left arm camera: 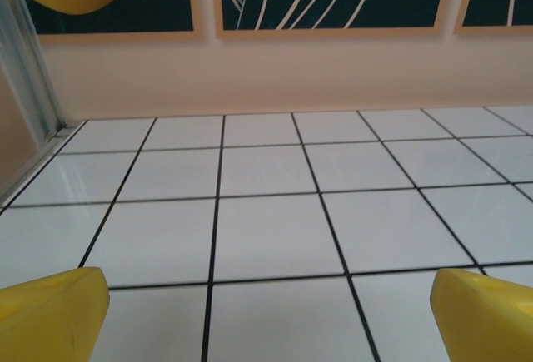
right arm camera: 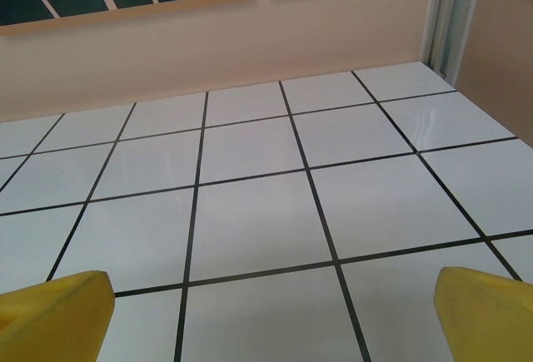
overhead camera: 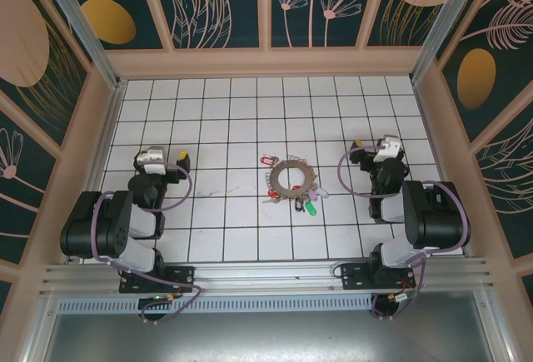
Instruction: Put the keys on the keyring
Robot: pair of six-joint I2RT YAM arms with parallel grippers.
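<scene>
The keyring (overhead camera: pixel 291 181) is laid mid-surface (overhead camera: pixel 216 112), keys (overhead camera: pixel 310 208) clustered at its rim, where either arm can likely reach. The left tool (left arm camera: pixel 268 308) and right tool (right arm camera: pixel 271 308) are parked wide, released, nothing grasped, apparently readied for a first pick.

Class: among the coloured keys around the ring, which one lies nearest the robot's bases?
The green-headed key, at the near-right edge of the keyring; the red-headed keys sit on its left side.

We're looking into a boxed-in robot test cell: white tiled floor (overhead camera: pixel 216 121) across the middle of the frame, leaf-patterned wall panels (overhead camera: pixel 208 4) along the top, aluminium rail (overhead camera: pixel 266 275) along the bottom edge.
</scene>
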